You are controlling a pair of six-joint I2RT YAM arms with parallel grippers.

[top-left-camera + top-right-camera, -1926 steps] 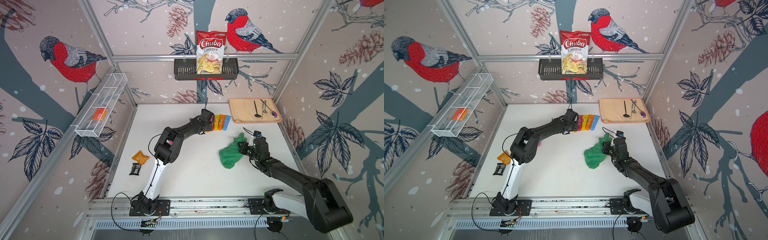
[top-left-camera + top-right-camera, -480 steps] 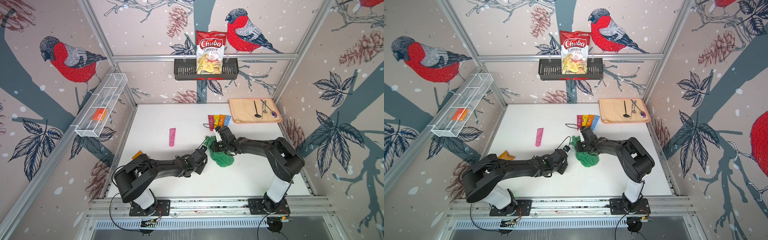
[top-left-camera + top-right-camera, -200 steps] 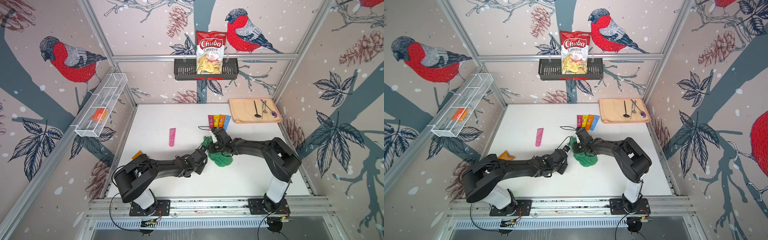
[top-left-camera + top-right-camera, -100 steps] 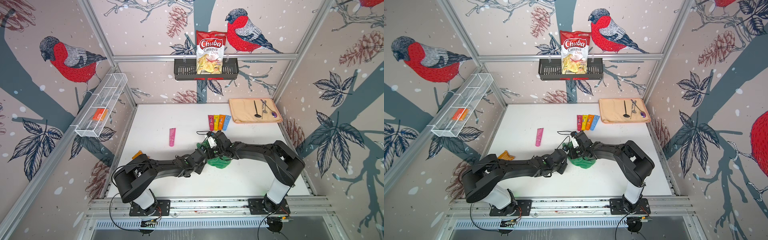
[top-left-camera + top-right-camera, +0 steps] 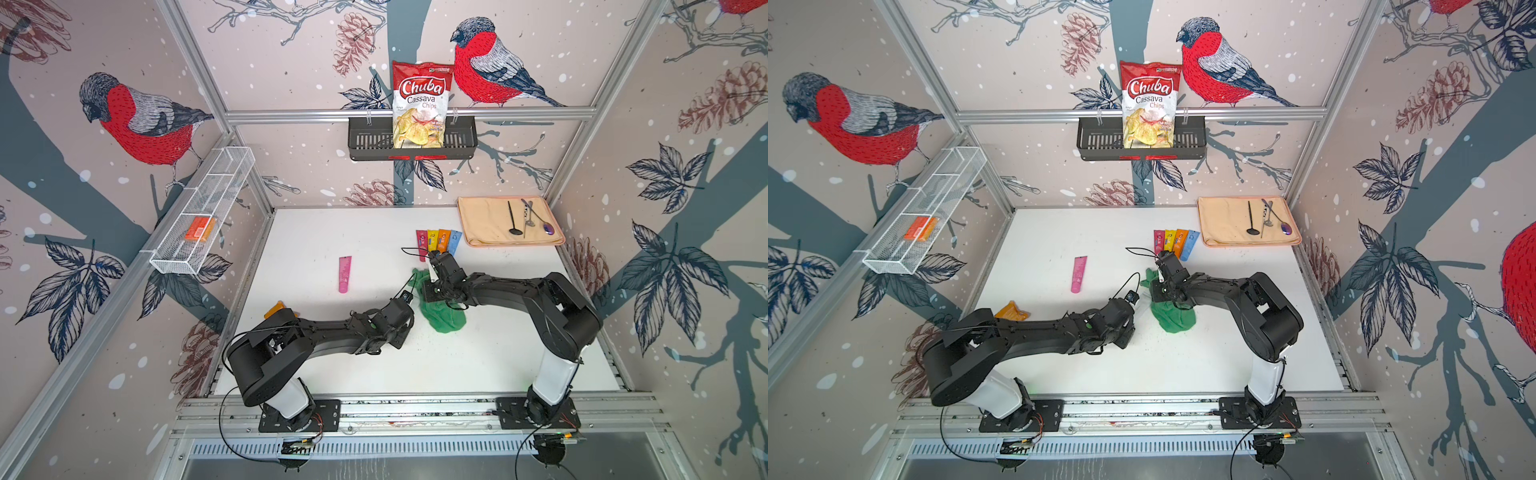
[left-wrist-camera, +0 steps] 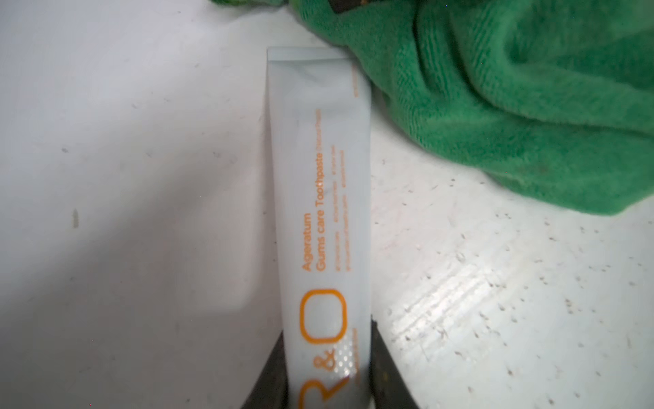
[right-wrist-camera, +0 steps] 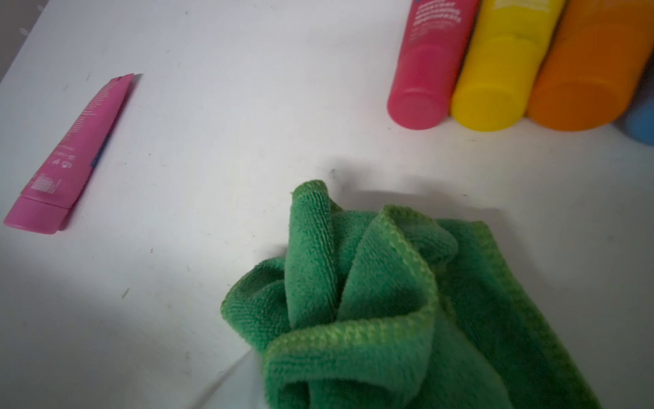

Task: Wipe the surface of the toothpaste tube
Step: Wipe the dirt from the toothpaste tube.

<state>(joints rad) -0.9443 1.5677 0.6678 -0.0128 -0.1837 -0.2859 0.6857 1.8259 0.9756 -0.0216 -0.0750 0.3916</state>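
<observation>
Wiping is well under way: the left gripper (image 6: 327, 371) pinches the toothpaste tube (image 6: 318, 194), while the green cloth (image 6: 513, 106), clamped in the right gripper (image 5: 432, 292), touches only the tube's crimped end.

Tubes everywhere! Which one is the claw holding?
The white tube with orange letters, pinched in the left claw beside the green cloth. The pink tube lies alone; the four coloured tubes lie in a row.
</observation>
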